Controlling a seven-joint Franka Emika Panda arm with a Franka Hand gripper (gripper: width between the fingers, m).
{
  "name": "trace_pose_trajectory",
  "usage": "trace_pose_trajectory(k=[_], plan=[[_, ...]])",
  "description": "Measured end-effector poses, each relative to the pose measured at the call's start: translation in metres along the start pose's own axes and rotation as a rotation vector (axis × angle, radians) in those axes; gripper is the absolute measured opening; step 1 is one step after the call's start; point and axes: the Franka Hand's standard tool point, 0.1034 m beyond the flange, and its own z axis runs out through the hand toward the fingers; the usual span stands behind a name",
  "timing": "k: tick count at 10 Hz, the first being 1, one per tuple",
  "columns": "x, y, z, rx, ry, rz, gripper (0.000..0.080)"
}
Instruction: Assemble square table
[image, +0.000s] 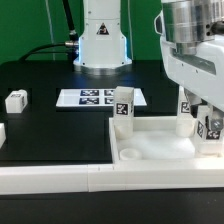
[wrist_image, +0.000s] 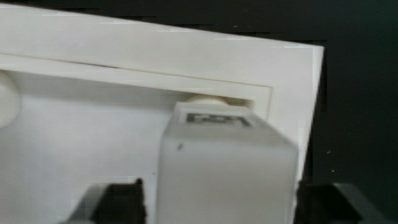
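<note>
The claw (wrist_image: 222, 192) stood open, its two dark fingers (wrist_image: 118, 205) either side of a white leg (wrist_image: 222, 165) with a thin dark gap showing between each finger and the leg, so nothing was clamped. That straddled leg stood upright in the square table top's corner. Beyond that corner the top's edge gave way to bare black counter (image: 50, 130). Inside the top's raised rim, the tray-like hollow held a round socket (image: 130, 153) at the near corner on the exterior view's left. Above it, a corner leg (image: 122, 108) stood upright, and a rear leg (image: 185, 112) stood upright along the top's far rim, just beside the claw. The arm (image: 195, 40) came down steeply over the top's side at the exterior view's right. A long white border bar (image: 50, 178) ran along the counter's near edge, touching the top. The marker board (image: 95, 97) lay behind the top, apart from it. A loose leg (image: 15, 100) lay well apart from the top, toward the exterior view's left, with open counter between.
</note>
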Motion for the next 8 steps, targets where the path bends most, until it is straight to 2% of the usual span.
trace_pose_trajectory(k=[1,2,3,6,7,8], plan=[[-0.003,0.002,0.003,-0.012,0.021,-0.161,0.0503],[-0.007,0.002,0.008,-0.032,0.051,-0.383,0.0618],[-0.008,0.002,0.008,-0.035,0.050,-0.449,0.0640],[-0.007,0.002,0.008,-0.043,0.049,-0.693,0.0648],[-0.008,0.001,0.007,-0.061,0.064,-0.857,0.0649],[-0.015,0.000,0.006,-0.090,0.087,-1.016,0.0649]])
